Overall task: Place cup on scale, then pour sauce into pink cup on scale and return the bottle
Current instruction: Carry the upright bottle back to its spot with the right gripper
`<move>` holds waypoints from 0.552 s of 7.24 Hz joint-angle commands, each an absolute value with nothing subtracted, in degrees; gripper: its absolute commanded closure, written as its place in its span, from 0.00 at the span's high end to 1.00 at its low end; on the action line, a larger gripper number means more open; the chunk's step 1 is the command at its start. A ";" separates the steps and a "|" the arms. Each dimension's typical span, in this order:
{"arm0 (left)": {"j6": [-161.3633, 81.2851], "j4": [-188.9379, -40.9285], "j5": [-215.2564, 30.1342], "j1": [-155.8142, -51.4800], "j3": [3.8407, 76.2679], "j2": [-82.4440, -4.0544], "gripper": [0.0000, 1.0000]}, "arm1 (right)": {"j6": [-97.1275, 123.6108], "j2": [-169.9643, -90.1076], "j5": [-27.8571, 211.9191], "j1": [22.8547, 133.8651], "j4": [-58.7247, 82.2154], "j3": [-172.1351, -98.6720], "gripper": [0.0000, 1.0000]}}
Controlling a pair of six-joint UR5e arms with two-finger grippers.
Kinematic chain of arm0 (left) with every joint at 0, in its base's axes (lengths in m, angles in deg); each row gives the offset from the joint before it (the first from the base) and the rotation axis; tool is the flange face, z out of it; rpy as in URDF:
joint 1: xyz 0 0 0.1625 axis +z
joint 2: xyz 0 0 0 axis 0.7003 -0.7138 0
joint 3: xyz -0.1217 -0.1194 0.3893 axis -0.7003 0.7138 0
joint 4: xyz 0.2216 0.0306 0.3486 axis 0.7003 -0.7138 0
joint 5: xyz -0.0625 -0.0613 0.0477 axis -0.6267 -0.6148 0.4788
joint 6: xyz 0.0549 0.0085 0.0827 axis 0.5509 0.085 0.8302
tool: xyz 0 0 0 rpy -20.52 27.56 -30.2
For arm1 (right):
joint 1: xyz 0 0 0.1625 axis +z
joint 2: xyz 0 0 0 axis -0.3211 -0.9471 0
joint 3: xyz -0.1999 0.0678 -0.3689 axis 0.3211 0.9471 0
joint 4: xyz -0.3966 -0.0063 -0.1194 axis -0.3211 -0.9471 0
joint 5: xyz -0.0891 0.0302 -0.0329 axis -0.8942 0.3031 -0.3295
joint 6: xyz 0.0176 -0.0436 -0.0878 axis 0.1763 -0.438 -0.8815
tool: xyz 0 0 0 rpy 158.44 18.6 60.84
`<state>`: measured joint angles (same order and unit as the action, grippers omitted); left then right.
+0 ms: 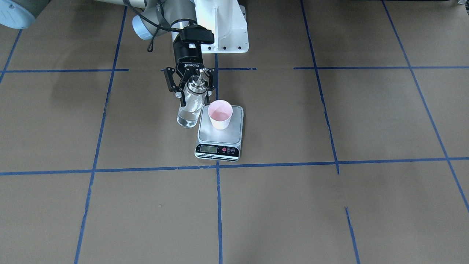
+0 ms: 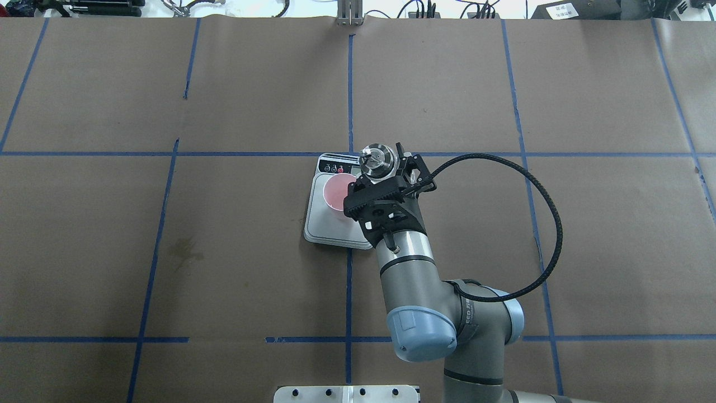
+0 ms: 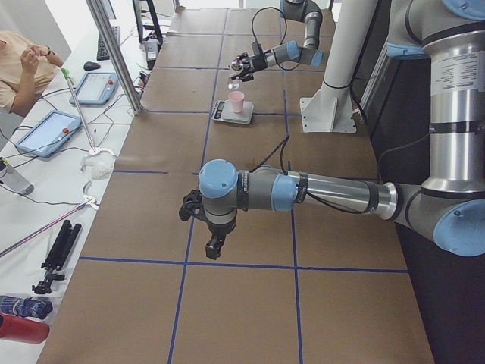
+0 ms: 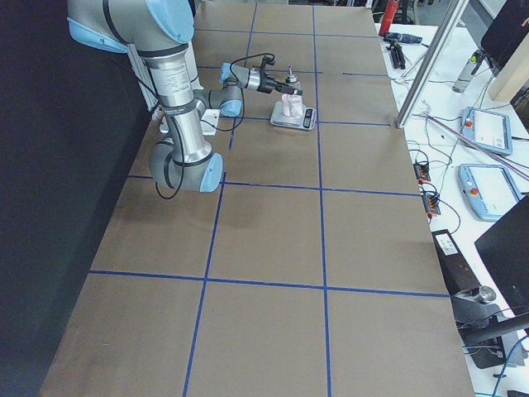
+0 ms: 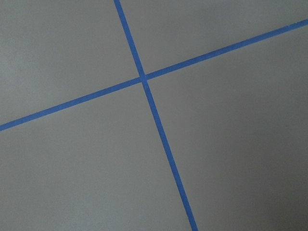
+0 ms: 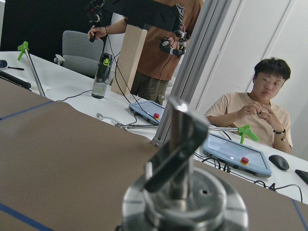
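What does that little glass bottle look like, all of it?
The bottle is small, round and made of clear glass, with see-through liquid low inside. Its shiny silver cap has a pour spout. The right end effector grips it near the top and holds it slightly tilted. It seems to be lifted up, just beside the scale and the pink cup.

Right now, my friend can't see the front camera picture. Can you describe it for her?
The robot's right gripper holds a clear glass bottle, slightly tilted, beside a pink cup standing on a kitchen scale. The table is brown with blue tape lines.
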<state>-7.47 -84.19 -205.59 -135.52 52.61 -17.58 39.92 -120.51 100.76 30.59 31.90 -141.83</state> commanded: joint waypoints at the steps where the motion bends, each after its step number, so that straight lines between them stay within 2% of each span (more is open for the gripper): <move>1: -7.47 -84.17 -205.59 -135.51 52.62 -17.59 1.00 | 47.62 -122.79 104.93 32.43 31.98 -143.91 0.00; 3: -7.47 -84.17 -205.59 -135.51 52.53 -17.50 1.00 | 50.53 -129.62 106.70 34.45 31.89 -146.11 0.00; 4: -7.38 -84.26 -205.50 -135.51 52.53 -17.50 1.00 | 54.18 -133.49 107.06 34.72 31.89 -149.69 0.00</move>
<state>-7.45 -84.21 -205.57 -135.51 52.55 -17.54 50.89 -128.67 106.24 33.98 31.88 -146.43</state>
